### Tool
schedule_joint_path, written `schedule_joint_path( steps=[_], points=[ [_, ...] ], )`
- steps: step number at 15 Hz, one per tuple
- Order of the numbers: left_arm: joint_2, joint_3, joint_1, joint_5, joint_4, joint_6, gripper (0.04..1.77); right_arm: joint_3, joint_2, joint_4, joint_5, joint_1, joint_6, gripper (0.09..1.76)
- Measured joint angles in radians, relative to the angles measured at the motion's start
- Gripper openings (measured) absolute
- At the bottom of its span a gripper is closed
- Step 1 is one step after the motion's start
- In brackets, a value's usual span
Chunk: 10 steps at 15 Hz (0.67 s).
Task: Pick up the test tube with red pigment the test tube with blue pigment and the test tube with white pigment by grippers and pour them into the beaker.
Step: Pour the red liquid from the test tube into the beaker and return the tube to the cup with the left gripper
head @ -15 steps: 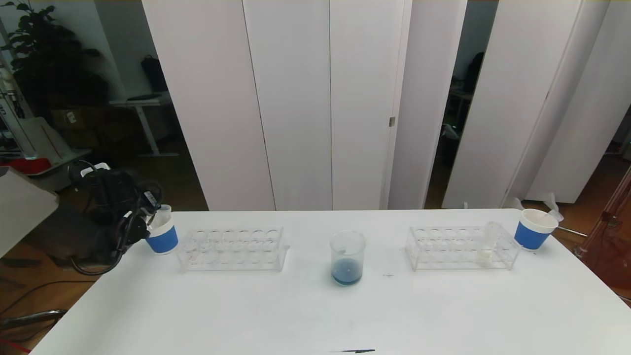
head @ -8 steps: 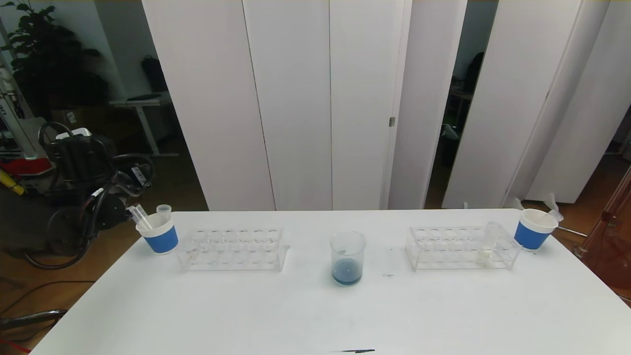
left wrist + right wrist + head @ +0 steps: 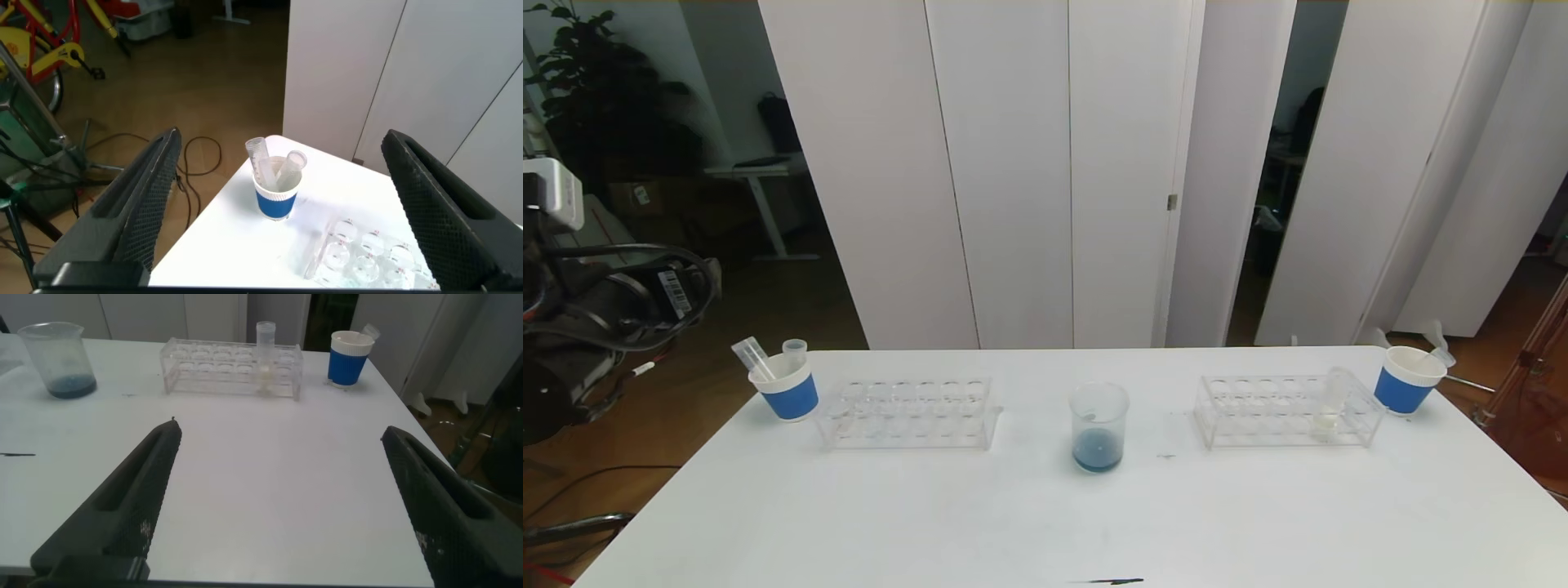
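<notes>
The beaker [image 3: 1098, 426] stands mid-table with dark blue liquid in its bottom, and shows too in the right wrist view as beaker [image 3: 57, 359]. The test tube with white pigment [image 3: 1330, 404] stands upright in the right-hand rack [image 3: 1286, 411]; the right wrist view shows this tube [image 3: 265, 358] as well. No tube with red or blue pigment is in view. My left gripper [image 3: 282, 137] is open and empty, held off the table's left corner above the left cup [image 3: 276, 192]. My right gripper [image 3: 279, 429] is open and empty over bare table near the front right.
The left blue-and-white cup [image 3: 786, 390] holds two empty tubes. An empty clear rack [image 3: 907, 412] stands beside it. Another cup [image 3: 1409, 380] with a tube sits at the far right edge. My left arm [image 3: 605, 302] hangs beyond the table's left side.
My left arm has drawn back from the left cup, moving left and up off the table. A tube it was covering now shows leaning in that cup. Nothing else moved.
</notes>
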Motion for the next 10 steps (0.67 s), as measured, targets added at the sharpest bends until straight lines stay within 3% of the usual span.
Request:
schedule_joint_path(
  steps=[6, 10],
  points=[
    [-0.362, 0.181, -0.117, -0.018, 0.323, 0.114, 1.75, 0.000, 0.000, 0.000, 0.000, 0.000, 0.000, 1.75],
    [-0.601, 0.339, -0.138, -0.079, 0.417, 0.156, 1.75, 0.000, 0.000, 0.000, 0.000, 0.000, 0.000, 1.75]
  ],
)
